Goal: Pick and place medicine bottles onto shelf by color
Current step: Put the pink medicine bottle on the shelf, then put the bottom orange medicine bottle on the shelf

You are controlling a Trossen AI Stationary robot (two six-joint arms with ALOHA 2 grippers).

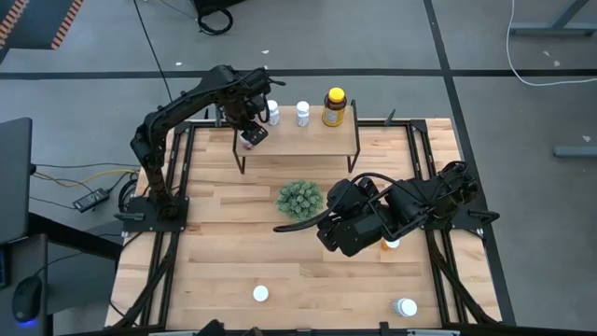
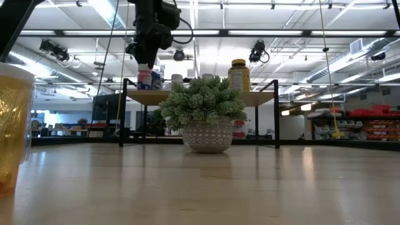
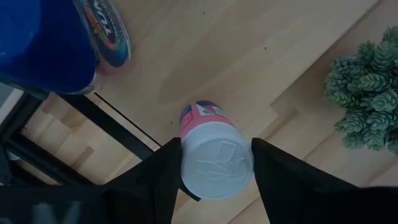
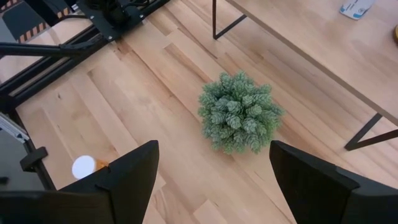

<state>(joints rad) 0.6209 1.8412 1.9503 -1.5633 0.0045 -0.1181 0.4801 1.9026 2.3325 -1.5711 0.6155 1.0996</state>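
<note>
My left gripper (image 1: 250, 136) is over the left end of the shelf (image 1: 312, 142), shut on a pink bottle with a white cap (image 3: 214, 163). In the low view this bottle (image 2: 144, 78) stands upright with its base at the level of the board. A blue bottle (image 1: 271, 114), a white bottle (image 1: 303, 114) and an amber bottle with a yellow cap (image 1: 334, 106) stand along the shelf's far edge. My right gripper (image 4: 211, 186) is open above the table, right of the green plant ball (image 1: 300, 198), touching nothing. My left gripper pinches the pink bottle by its white cap (image 3: 186, 163), one finger on each side, coming from above and pointing down. The bottle is upright below the fingers. Its base (image 3: 198, 113) is over the shelf board near the left end; whether it rests there I cannot tell.
An orange bottle with a white cap (image 1: 390, 244) stands on the table under my right arm. Two more white-capped bottles (image 1: 260, 294) (image 1: 405, 306) stand near the table's near edge. Another orange bottle (image 2: 12, 125) stands close to the low camera. The plant sits mid-table, in front of the shelf.
</note>
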